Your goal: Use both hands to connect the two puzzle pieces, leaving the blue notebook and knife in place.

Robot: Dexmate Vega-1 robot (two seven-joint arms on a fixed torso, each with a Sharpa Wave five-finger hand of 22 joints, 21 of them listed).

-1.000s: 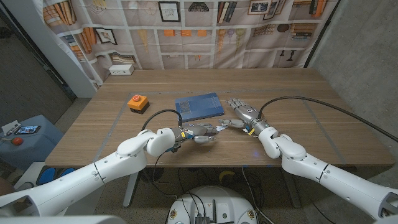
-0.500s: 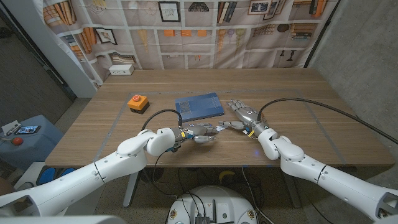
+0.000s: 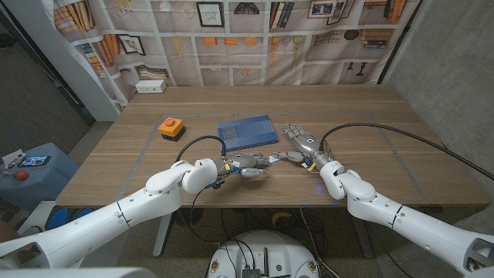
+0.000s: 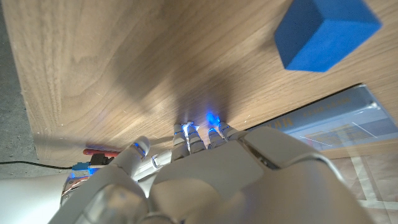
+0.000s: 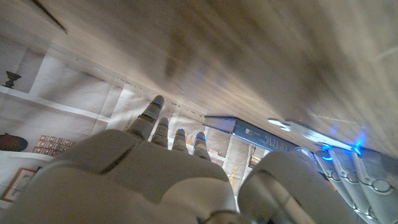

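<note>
My left hand [image 3: 247,164] reaches right across the table's middle, its fingers open by a small pale flat puzzle piece [image 3: 272,158]. That piece [image 5: 292,127] appears as a whitish sliver just beyond the left hand's fingertips [image 5: 351,168]. My right hand [image 3: 301,145] lies just right of it with its fingers spread toward the notebook and its thumb reaching to the piece. The frames do not show whether a second piece sits under the thumb. The blue notebook [image 3: 247,132] lies behind the left hand and left of the right hand, also seen as the blue notebook [image 4: 326,31] and by its spine, the blue notebook [image 5: 249,130].
An orange button box [image 3: 171,127] stands left of the notebook. A white box [image 3: 151,86] sits at the table's far left edge. Black cables run from both wrists over the wooden table [image 3: 370,154].
My right arm has eased slightly leftward, toward the left hand. The left hand and the notebook have stayed where they were.
</note>
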